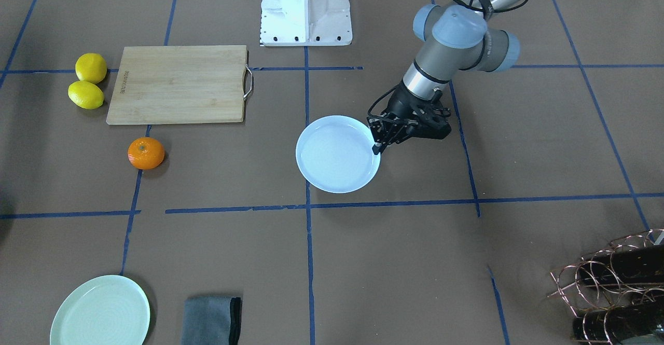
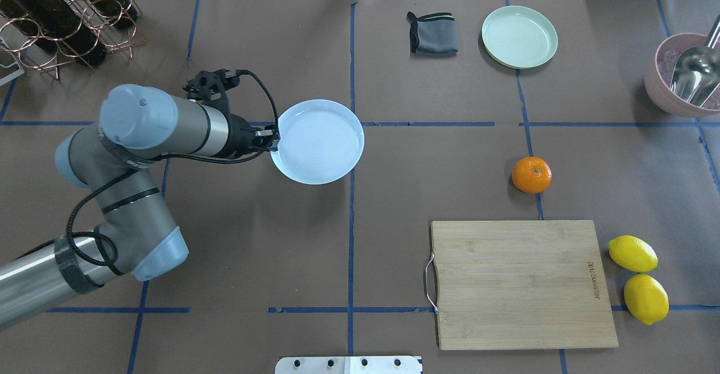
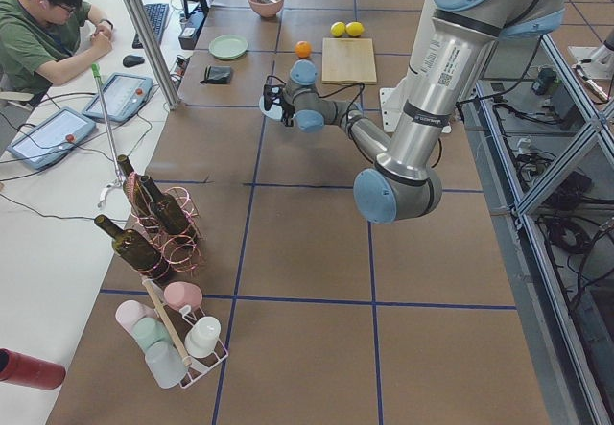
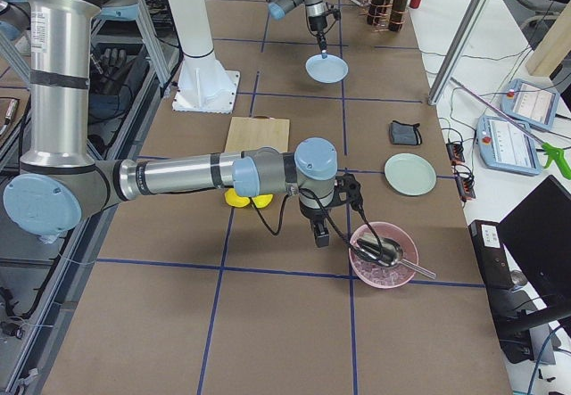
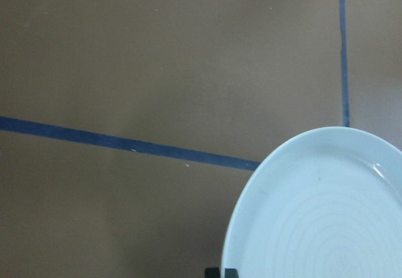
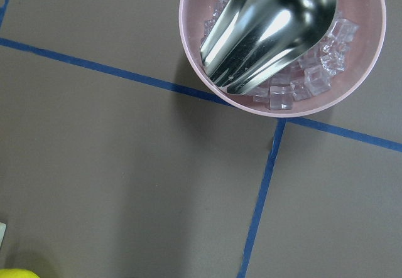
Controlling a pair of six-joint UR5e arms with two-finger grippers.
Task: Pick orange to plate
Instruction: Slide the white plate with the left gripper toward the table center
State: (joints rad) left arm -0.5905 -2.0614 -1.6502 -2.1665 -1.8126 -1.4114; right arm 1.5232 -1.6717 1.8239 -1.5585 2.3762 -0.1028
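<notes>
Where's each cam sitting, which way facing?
Front: across table, faces base; left arm at plate.
Overhead: above table, looks down; left arm shows.
Left: table's left end; left arm near.
Right: right end; right arm near, left far.
Left wrist: down on plate rim; jaw tip shows.
Right wrist: down on ice bowl; no body.
Front and overhead share orange.

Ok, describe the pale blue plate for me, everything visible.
The plate is round, pale blue-white and glossy, ceramic-looking, with a shallow raised rim and faint concentric rings inside. It is empty and roughly level, over a blue tape line near the middle of the table. The left gripper pinches its rim on the side toward the robot's left; nothing else touches it. It may be lifted slightly off the table, but that is not certain.
</notes>
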